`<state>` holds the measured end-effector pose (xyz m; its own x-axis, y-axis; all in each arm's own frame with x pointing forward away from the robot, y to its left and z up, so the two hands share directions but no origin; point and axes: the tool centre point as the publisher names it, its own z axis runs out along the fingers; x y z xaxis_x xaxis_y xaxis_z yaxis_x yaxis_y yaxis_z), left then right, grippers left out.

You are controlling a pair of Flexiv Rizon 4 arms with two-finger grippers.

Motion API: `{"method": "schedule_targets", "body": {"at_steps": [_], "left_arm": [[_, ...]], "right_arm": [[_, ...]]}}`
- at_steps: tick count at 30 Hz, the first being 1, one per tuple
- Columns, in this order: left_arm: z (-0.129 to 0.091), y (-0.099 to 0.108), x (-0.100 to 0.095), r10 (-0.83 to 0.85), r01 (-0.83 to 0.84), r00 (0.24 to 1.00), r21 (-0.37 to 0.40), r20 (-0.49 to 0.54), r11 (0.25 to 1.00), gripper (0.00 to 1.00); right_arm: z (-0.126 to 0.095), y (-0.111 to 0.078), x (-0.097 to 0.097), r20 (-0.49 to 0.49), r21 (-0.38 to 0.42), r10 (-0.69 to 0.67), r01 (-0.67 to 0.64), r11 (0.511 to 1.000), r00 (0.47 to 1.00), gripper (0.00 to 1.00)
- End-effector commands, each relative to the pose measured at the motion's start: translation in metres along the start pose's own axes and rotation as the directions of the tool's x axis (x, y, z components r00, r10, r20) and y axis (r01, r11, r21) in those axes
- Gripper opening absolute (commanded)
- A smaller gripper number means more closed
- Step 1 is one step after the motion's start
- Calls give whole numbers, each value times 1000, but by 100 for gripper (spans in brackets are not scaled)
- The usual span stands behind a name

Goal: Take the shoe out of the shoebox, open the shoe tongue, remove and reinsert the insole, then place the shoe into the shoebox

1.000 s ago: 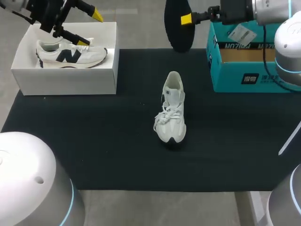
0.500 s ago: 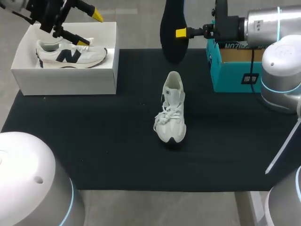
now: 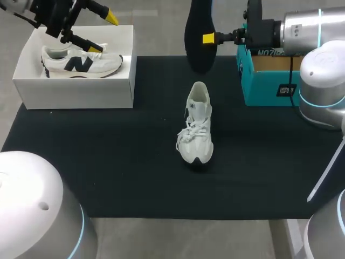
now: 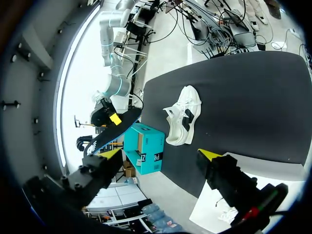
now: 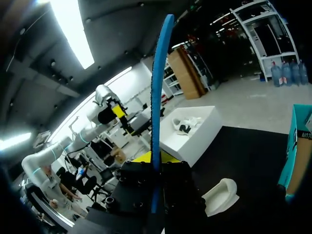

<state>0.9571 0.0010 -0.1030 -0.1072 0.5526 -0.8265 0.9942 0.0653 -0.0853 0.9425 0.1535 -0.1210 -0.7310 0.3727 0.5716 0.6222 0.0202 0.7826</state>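
Observation:
A white lace-up shoe [image 3: 197,123] lies on the black mat [image 3: 108,162] in the middle of the table, toe toward the front. Above its heel end hangs a dark insole [image 3: 199,38], upright, with my right gripper [image 3: 208,38] shut on it. In the right wrist view the insole's blue edge [image 5: 157,97] rises from between the fingers of the right gripper [image 5: 153,161], and the shoe [image 5: 222,195] lies below and ahead. My left gripper [image 3: 102,33] stands open over the white shoebox [image 3: 75,91], nothing between its yellow tips. From the left gripper [image 4: 161,154] the shoe [image 4: 184,115] lies far ahead.
A second white shoe with a dark logo [image 3: 81,63] lies inside the white shoebox at the back left. An open teal box [image 3: 269,75] stands at the back right, under my right arm, and also shows as the teal box [image 4: 144,155] in the left wrist view.
My right arm has carried the insole a little left toward the middle and turned its wrist. The left arm and the shoe have stayed put.

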Motion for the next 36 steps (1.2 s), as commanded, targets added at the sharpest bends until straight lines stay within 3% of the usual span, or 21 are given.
{"method": "schedule_targets", "body": {"at_steps": [1,11,26,36], "left_arm": [[-1,1,0,0,0,1000,1,-5,1000,100],[-1,1,0,0,0,1000,1,-5,1000,100],[-1,1,0,0,0,1000,1,-5,1000,100],[-1,1,0,0,0,1000,1,-5,1000,100]], "right_arm": [[12,-13,-10,-6,-21,14,-14,1000,1000,0],[23,-49,-46,-22,-60,55,-56,997,998,0],[43,-66,-83,-46,-80,52,-55,995,998,0],[44,-76,-104,-17,-110,35,-37,993,999,0]]}}
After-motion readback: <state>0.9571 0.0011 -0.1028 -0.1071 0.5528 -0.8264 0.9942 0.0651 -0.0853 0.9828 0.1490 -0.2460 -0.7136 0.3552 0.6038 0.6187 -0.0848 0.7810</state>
